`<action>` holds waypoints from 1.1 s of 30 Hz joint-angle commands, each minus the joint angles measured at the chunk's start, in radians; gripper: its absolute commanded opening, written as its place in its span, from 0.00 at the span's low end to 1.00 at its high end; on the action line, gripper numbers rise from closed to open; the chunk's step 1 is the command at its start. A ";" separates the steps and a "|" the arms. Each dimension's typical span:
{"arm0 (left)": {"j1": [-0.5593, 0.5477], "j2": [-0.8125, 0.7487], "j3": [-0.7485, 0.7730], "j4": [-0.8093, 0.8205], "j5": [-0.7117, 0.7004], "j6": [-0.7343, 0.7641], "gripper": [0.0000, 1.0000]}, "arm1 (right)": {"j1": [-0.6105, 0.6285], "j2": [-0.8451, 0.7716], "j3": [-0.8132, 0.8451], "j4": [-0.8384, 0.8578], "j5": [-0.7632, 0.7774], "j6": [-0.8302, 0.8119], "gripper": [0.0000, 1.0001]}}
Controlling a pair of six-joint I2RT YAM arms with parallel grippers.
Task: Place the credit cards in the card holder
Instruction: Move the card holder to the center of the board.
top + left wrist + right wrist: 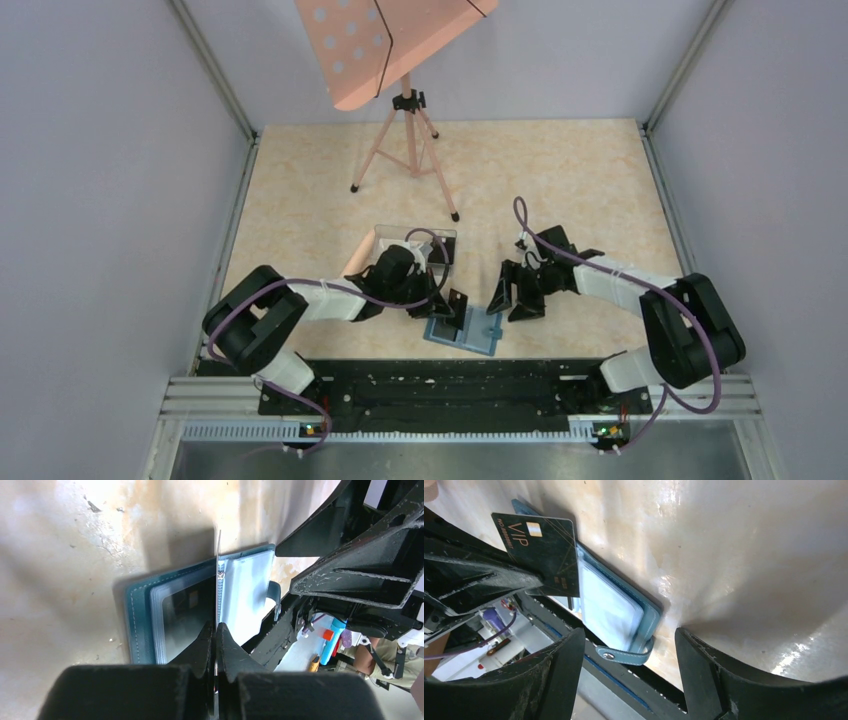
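card holder [650, 620]: teal stitched leather-look, clear glossy sleeves
credit card [544, 550]: black, faint sheen (gold print)
surface [749, 555]: smooth, glossy, marble-patterned
right end effector [629, 632]: matt black, scuffed

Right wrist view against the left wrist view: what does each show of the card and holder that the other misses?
Only the right wrist: the credit card face-on with VIP lettering. Only the left wrist: the card edge-on, lined up with the middle fold of the card holder, and a dark panel in one sleeve. Both: the shut left gripper pinching the card above the open holder.
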 commanded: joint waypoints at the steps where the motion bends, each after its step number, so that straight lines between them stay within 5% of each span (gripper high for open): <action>1: 0.010 -0.004 0.016 -0.010 -0.022 0.029 0.00 | 0.012 -0.012 0.002 -0.076 0.123 -0.043 0.68; 13: 0.017 0.052 0.020 0.045 0.016 0.020 0.00 | 0.047 0.008 -0.128 0.138 -0.080 0.130 0.70; 20: 0.025 0.119 0.028 0.185 0.084 -0.055 0.00 | 0.020 0.066 -0.079 0.238 -0.076 0.185 0.69; 33: 0.055 0.056 0.083 0.051 0.024 0.014 0.00 | -0.026 0.156 0.131 0.022 0.098 -0.029 0.70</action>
